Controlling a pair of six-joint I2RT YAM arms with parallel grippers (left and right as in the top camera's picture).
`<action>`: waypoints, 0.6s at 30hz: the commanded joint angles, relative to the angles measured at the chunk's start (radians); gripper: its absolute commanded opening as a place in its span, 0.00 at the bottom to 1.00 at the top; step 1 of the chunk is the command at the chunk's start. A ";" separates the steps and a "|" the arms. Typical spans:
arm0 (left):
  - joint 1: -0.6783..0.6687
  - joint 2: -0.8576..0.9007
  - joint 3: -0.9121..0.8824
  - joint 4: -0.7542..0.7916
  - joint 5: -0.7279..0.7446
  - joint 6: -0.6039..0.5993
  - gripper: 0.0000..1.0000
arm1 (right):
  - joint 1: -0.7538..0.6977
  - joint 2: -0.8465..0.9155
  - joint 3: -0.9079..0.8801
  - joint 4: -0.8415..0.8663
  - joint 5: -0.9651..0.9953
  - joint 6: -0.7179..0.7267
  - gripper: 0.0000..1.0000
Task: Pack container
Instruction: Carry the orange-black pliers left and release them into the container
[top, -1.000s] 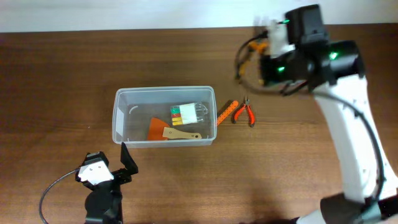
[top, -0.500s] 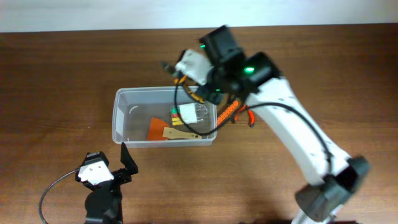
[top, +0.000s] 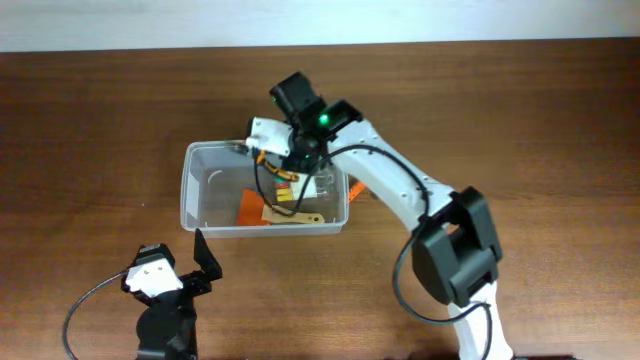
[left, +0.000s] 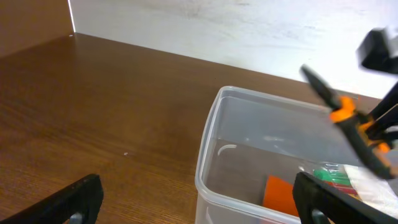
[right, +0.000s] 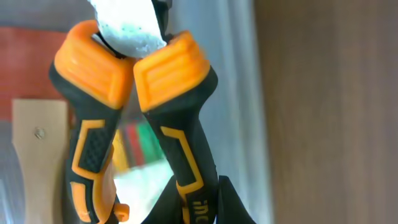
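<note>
The container (top: 190, 190) is a clear, see-through plastic tub, rectangular with rounded corners and a raised rim. It stands upright and open-topped on the brown wooden table (top: 100, 120), its long sides running left to right in the overhead view (a little left of the table's middle). The left part of its floor is bare (left: 208, 146), while toward the right lie an orange-bladed scraper (top: 252, 208) with a pale wooden handle and a clear packet (left: 333, 175) showing green and red.

Robot lab bench: wood-grain table (top: 100, 110), bare white wall (left: 217, 25) behind, white cabled robot arm (top: 390, 180) over it.
</note>
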 joint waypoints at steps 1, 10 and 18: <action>-0.005 -0.004 -0.004 -0.001 -0.003 0.009 0.99 | 0.038 0.015 -0.002 0.020 -0.041 -0.003 0.41; -0.005 -0.004 -0.004 -0.001 -0.003 0.009 0.99 | 0.018 -0.075 0.143 -0.149 0.423 0.540 1.00; -0.005 -0.004 -0.004 -0.001 -0.003 0.009 0.99 | -0.214 -0.191 0.284 -0.570 0.315 0.914 0.99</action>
